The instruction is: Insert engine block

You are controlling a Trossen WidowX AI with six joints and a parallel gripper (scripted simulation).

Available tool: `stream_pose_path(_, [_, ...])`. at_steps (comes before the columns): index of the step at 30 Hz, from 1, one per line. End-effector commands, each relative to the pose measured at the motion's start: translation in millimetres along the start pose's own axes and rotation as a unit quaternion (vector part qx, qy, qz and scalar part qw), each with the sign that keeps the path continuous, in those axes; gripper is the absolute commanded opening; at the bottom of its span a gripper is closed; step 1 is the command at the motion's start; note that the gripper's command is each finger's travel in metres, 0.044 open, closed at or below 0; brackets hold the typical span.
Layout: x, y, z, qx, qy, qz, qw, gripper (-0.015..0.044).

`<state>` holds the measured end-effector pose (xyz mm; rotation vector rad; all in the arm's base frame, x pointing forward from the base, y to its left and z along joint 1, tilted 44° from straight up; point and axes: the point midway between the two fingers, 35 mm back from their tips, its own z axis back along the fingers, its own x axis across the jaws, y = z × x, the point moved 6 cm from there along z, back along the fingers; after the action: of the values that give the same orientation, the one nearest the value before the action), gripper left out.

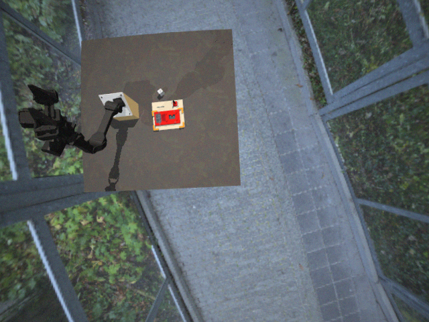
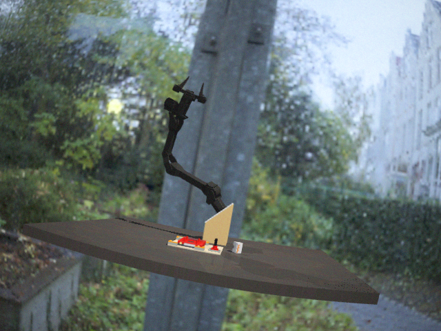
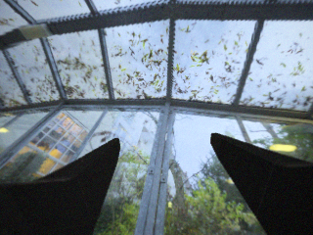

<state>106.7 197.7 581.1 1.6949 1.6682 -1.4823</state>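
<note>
Top view: engine block sitting outside the car body!

And here, the gripper point(image 1: 35, 117) point(image 2: 196, 80) point(image 3: 165, 140) is pointing upward, fingers spread, released. Right of it and far below, the white engine block point(image 1: 159, 91) point(image 2: 237, 247) is resting on the table point(image 1: 197, 155) point(image 2: 142, 249), the red car body point(image 1: 167, 117) point(image 2: 192, 243) lying just beyond.

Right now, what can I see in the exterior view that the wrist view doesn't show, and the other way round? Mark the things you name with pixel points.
Only the exterior view: the red car body point(image 1: 167, 117) point(image 2: 191, 242), the small white block point(image 1: 160, 91) point(image 2: 237, 247) and the tabletop point(image 1: 194, 155) point(image 2: 107, 245).

Only the wrist view: a leaf-strewn glass roof point(image 3: 137, 54).

Both: the gripper point(image 1: 41, 93) point(image 2: 193, 80) point(image 3: 165, 140), open, its two dark fingers apart, with greenery behind.
</note>
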Motion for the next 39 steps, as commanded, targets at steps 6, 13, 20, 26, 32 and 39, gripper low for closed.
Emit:
stream_pose_path(6, [14.3,12.7,-10.3,0.026,-0.019,0.002,0.999,0.044])
stream_pose_path(13, [62.8,56.7,-37.4,0.099,-0.085,0.009,0.991,0.044])
stream_pose_path(20, [114.7,109.4,-55.3,0.173,-0.155,0.025,0.972,0.044])
stream_pose_path(26, [155.8,155.9,-58.7,0.249,-0.209,0.036,0.945,0.044])
stream_pose_path(32, [195.3,202.0,-52.8,0.32,-0.263,0.047,0.909,0.044])
stream_pose_path(39, [237.8,255.7,-36.0,0.397,-0.33,0.068,0.854,0.044])
